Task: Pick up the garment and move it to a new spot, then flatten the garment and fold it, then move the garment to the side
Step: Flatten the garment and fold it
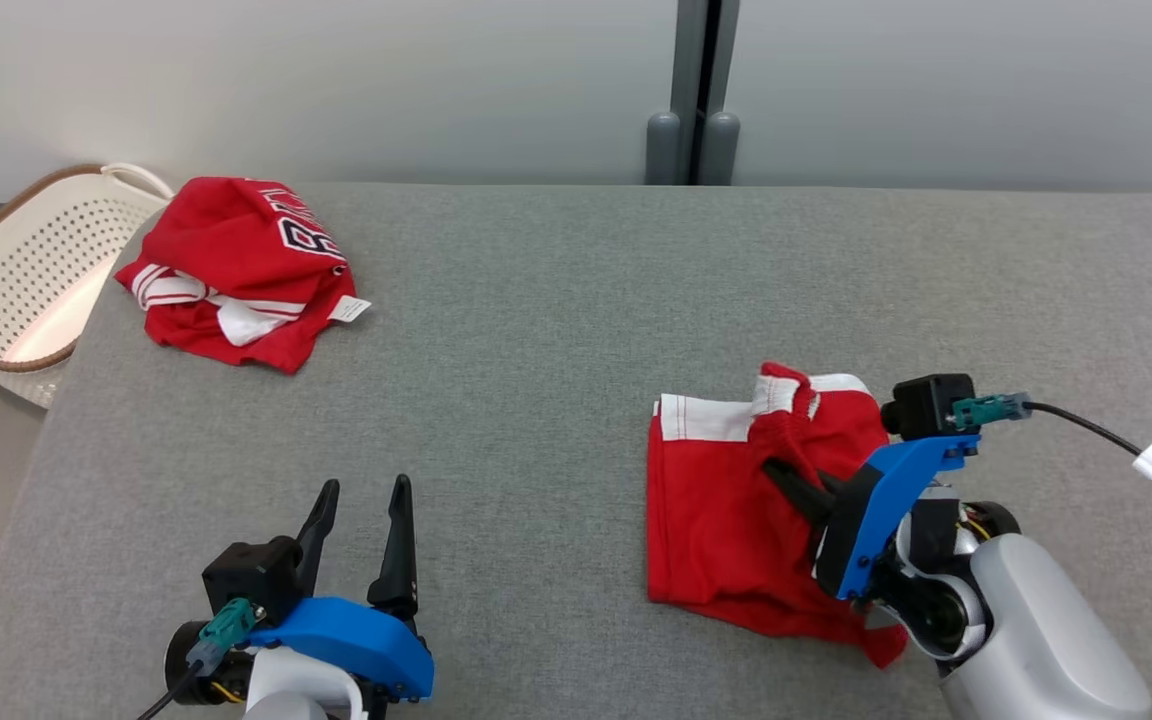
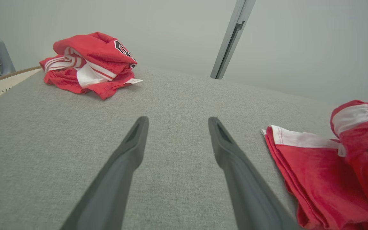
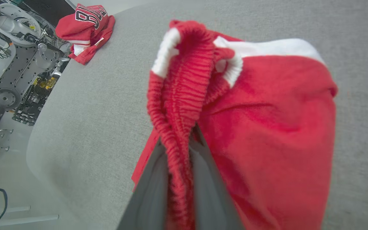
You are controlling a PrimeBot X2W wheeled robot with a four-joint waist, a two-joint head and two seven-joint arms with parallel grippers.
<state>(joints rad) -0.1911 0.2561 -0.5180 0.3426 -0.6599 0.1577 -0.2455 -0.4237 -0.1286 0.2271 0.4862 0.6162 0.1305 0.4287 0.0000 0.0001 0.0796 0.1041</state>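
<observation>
Grey table (image 1: pixel 536 350), shorts (image 1: pixel 716 520) at my right.
My right gripper (image 3: pixel 178 134) clamps the waistband (image 3: pixel 177 95); left gripper (image 1: pixel 365 485), apart, idles well left.

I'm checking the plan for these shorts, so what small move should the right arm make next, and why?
Probably lay the held waistband down onto the shorts and open the right gripper. It is shut on the bunched waistband while most of the cloth lies on the table; the left gripper is open and apart, holding nothing.
</observation>
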